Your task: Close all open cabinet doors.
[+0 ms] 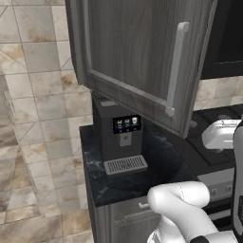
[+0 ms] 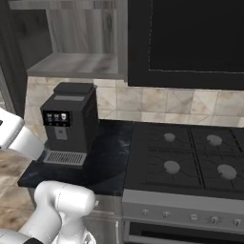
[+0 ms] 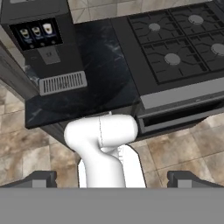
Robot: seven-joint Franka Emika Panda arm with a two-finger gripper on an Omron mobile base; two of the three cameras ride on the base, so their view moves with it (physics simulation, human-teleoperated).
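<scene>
Cabinet door (image 1: 142,61) hangs swung open above the coffee machine (image 1: 118,137) on my tabletop (image 1: 137,178), handle running vertically, up at twelve o'clock from my gripper (image 3: 112,179), which stands wide and empty.

Left base view: set behind the arm's left, aimed forward and down; an open cabinet door (image 1: 142,61) is seen close, swung across the upper frame.
Right base view: set behind the arm's right, facing the stove (image 2: 190,162) and backsplash.
Hand view: apparently held high, looking down on the counter (image 3: 105,65).
Shared ground: the coffee machine (image 1: 118,137) is covered by all three views.
</scene>
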